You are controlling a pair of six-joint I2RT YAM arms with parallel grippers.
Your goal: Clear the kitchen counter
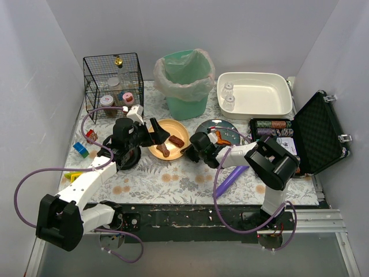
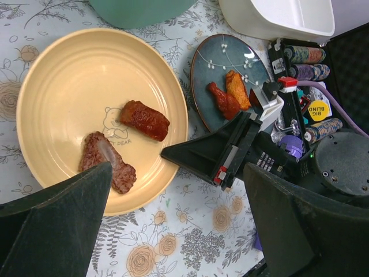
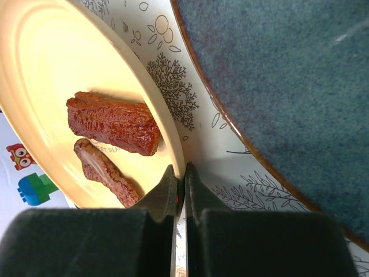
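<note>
The kitchen counter (image 1: pixel 173 180) has a fern-and-flower cloth. A yellow plate (image 1: pixel 166 130) on it holds two brown meat pieces (image 1: pixel 176 141). My right gripper (image 1: pixel 188 149) is shut on the plate's right rim; in the right wrist view its fingers (image 3: pixel 181 171) pinch the rim of the plate (image 3: pixel 52 63). My left gripper (image 1: pixel 145 130) is open and empty, well above the plate's left part. In the left wrist view the plate (image 2: pixel 75 75) and meat (image 2: pixel 144 120) lie ahead of the spread fingers. A blue plate (image 1: pixel 214 126) with two food pieces stands to the right.
At the back stand a wire cage (image 1: pixel 112 81), a green bin with a bag (image 1: pixel 184 81) and a white basin (image 1: pixel 253 95). An open black case with poker chips (image 1: pixel 300 138) is on the right. A purple object (image 1: pixel 233 176) lies in front; toy blocks (image 1: pixel 81 150) on the left.
</note>
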